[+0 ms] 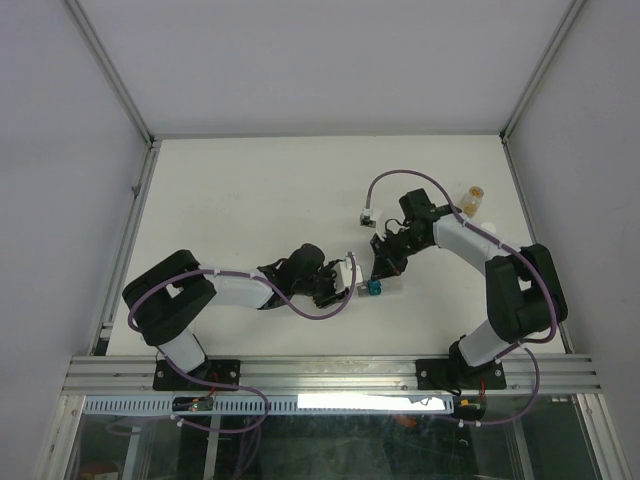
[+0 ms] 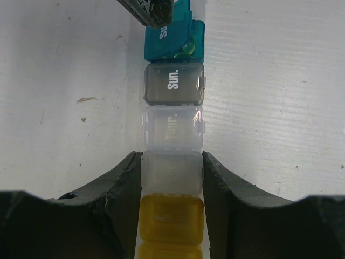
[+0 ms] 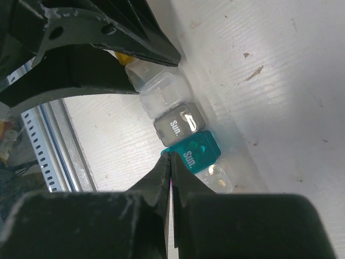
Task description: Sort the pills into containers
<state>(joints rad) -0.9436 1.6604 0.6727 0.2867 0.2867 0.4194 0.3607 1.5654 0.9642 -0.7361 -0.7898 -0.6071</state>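
Count, left wrist view: boxes [image 2: 172, 124] in one row. That's 1 teal box [image 2: 175, 40], 1 grey box [image 2: 173, 83], 2 clear, then a yellow box [image 2: 171, 217] with a second yellow piece under it, cut off by the bottom edge. Right wrist view adds 1 more clear one beyond the teal, lower centre. 1 green pill [image 2: 188, 48] shows at the teal's right edge. Top view: 1 stray box [image 1: 366, 214] upper right of the row, well apart.

Axis: in the left wrist view the row's long axis runs straight top to bottom through frame centre, and the "Sun." lettering lies sideways along it. In the top view it's a short, nearly level row, left to right, mid-frame on the table [image 1: 250, 200].

My left pincer [image 2: 171, 162]: narrow gap, fingers against both sides of a clear box [image 2: 171, 171], clamped.

My right pincer [image 3: 171, 157]: fully closed, nothing seen between the tips, which touch the teal's near edge.
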